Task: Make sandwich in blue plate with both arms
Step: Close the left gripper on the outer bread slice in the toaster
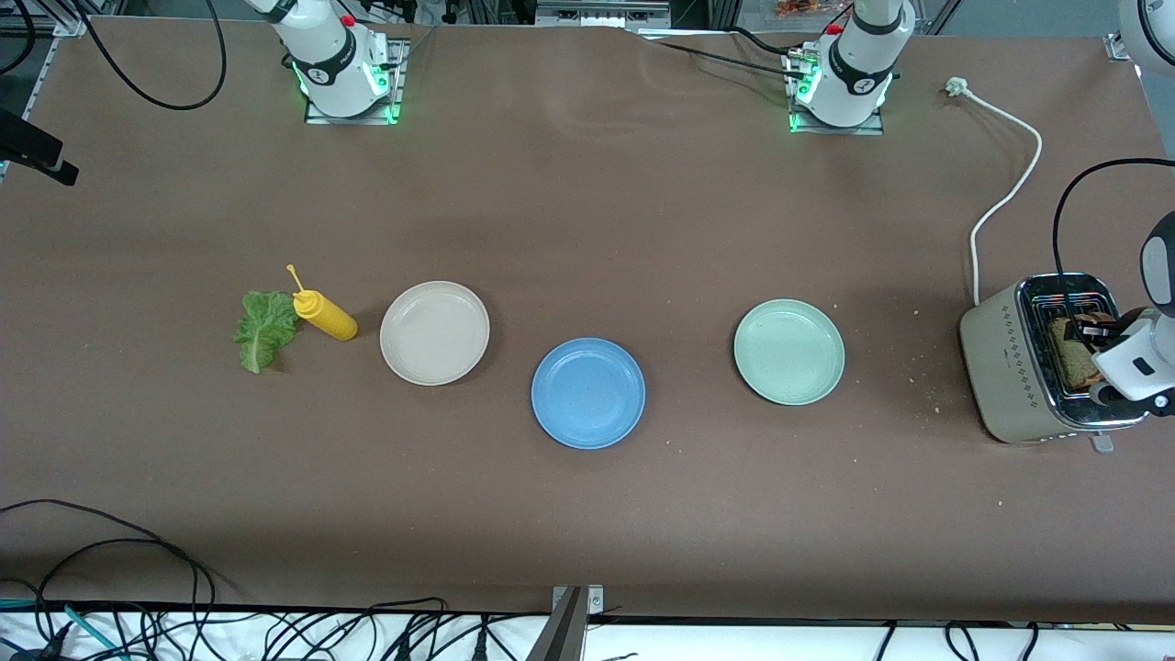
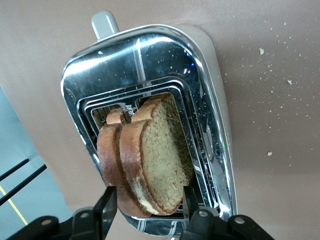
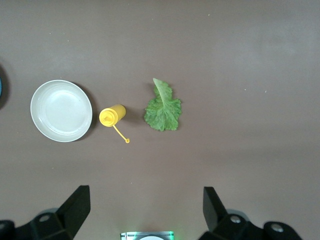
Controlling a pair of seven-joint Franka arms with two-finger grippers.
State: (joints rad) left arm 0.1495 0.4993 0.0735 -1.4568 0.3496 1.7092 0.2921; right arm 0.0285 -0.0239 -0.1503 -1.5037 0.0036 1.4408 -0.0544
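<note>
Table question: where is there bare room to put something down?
Bare table runs between the arm bases and the plates, also from the blue plate to the camera-side edge. Crowded: lettuce, yellow bottle, beige plate; left hand at the toaster.

White arms (image 1: 335, 50) with dark grey joint bands, red buttons, green-lit bases top of frame; black-fingered grippers (image 3: 145, 210).

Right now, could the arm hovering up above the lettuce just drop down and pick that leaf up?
Probably yes. The right gripper hangs high over the table with its jaws wide open, and the lettuce leaf lies flat on bare table. Only the yellow squeeze bottle stands beside it, apart from the leaf.
</note>
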